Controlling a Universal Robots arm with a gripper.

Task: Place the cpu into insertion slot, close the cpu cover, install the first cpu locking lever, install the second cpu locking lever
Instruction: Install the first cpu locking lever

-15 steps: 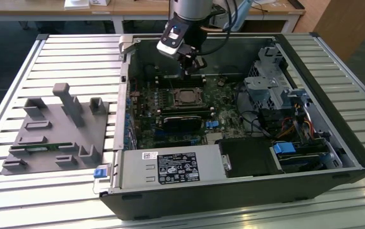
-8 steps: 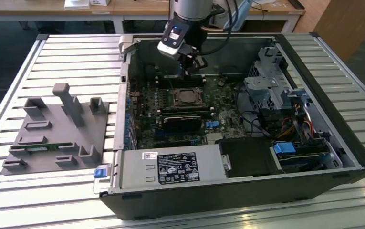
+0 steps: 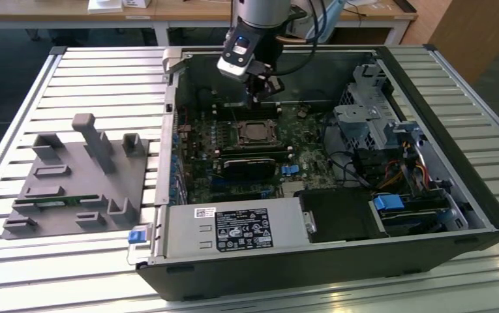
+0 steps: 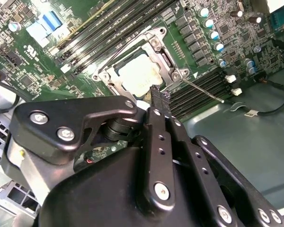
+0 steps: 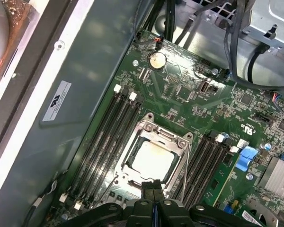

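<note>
— Closest to us was the gripper [image 4: 158, 96], its black body big in both wrist views. Its fingers were pressed together w/ nothing between them, tips right at the edge of the insertion slot [image 5: 128, 161]. Touching or not, we couldn't tell.
— Agreed. We saw the cpu [image 5: 153, 158] lying flat in that slot, beige top showing thru the window of the cpu cover [image 5: 165, 135], which lay down over it.
— Levers?
— We noted one thin metal rod [image 4: 203, 90] angling out from a slot corner, across the long memory slots [image 4: 199, 97] beside the slot. Latched or not, we couldn't say.
— Ext. view: the arm stood over the slot, inside the open computer case [image 3: 319, 274].
</note>
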